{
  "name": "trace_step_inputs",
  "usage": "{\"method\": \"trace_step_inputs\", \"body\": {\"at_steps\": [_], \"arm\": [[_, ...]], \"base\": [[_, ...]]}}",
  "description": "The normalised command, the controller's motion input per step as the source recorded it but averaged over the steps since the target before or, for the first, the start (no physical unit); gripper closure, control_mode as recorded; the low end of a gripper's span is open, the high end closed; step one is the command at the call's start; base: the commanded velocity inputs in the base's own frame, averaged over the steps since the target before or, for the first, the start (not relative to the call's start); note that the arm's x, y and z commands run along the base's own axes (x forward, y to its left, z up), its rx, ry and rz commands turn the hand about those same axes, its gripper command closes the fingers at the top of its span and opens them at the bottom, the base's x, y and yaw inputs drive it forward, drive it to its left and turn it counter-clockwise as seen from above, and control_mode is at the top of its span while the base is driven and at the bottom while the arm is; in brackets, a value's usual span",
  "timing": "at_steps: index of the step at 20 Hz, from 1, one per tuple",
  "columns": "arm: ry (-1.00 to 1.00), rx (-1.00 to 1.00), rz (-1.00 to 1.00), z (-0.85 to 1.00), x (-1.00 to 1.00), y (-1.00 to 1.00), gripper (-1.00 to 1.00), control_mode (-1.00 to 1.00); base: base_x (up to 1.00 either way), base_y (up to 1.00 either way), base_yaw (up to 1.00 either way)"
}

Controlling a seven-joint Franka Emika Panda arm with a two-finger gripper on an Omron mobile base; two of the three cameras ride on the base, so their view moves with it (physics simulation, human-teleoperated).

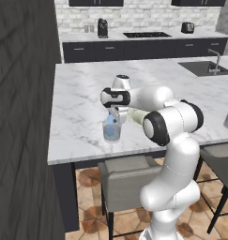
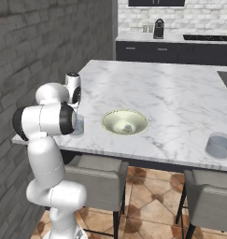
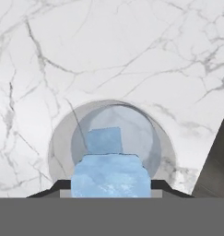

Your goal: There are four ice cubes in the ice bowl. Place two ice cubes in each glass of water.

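Observation:
My gripper (image 1: 114, 117) hangs just above a glass of water (image 1: 111, 131) near the counter's front edge, shut on a pale blue ice cube (image 3: 111, 175). Straight below it, another ice cube (image 3: 104, 140) lies inside that glass (image 3: 62, 152). The yellow-green ice bowl (image 2: 124, 122) sits to the right of this glass, with two pale cubes (image 2: 127, 127) in it. In the left base view, my arm covers most of the bowl (image 1: 135, 115). The second glass of water (image 2: 219, 145) stands far to the right along the front edge.
The marble island counter (image 1: 82, 93) ends close in front of the glass. Grey stools (image 1: 127, 180) are tucked under that edge. A sink (image 1: 204, 68) is set into the far right of the island. A dark brick wall (image 2: 40, 46) runs along the left.

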Motion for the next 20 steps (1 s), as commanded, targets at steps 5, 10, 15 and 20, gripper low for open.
{"method": "trace_step_inputs", "body": {"at_steps": [5, 10, 15, 20], "arm": [[0.00, 0.00, -0.02, -0.15, 0.01, 0.00, 1.00, -1.00], [0.00, 0.00, -0.01, -0.03, 0.01, 0.00, 1.00, -1.00], [0.00, 0.00, -0.01, -0.02, 0.00, 0.00, -1.00, -1.00], [0.00, 0.00, -0.01, -0.01, 0.00, 0.00, -1.00, -1.00]], "base": [[0.00, 0.00, 0.00], [0.00, 0.00, 0.00], [0.00, 0.00, 0.00], [0.00, 0.00, 0.00]]}}
